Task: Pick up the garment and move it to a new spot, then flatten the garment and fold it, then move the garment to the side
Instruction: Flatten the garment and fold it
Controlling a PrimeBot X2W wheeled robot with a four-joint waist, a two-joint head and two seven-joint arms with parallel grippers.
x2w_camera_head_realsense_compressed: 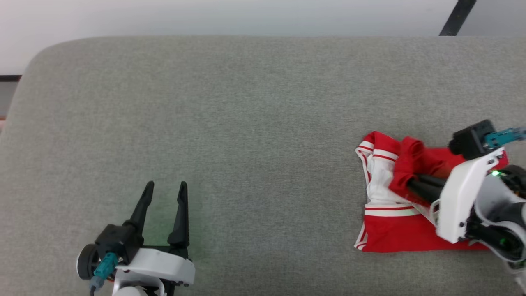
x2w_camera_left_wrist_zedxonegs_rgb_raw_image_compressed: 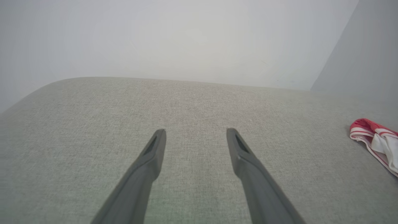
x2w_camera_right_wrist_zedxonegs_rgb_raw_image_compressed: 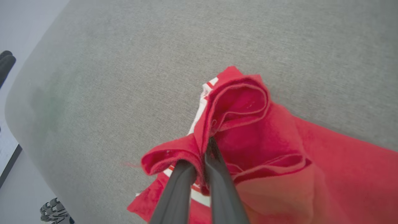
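Head view showed a big worktop [x2w_camera_head_realsense_compressed: 246,102] covered in grey cloth. A pale wall stood behind it, and a dark bar [x2w_camera_head_realsense_compressed: 458,16] leaned at 1 o'clock. The garment [x2w_camera_head_realsense_compressed: 390,236] lay bunched on the worktop at 4 o'clock. It was red with white panels and thin white stripes. The right hand [x2w_camera_head_realsense_compressed: 413,186] was clenched on a red fold of it that stood up. That fold hid the fingertips. The right arm's white shell [x2w_camera_head_realsense_compressed: 460,197] covered part of the cloth at 3 o'clock. The left hand [x2w_camera_head_realsense_compressed: 166,184] sat well apart at 8 o'clock. Its fingers were spread wide and held nothing. In the left wrist view, the garment's striped edge showed at 3 o'clock.
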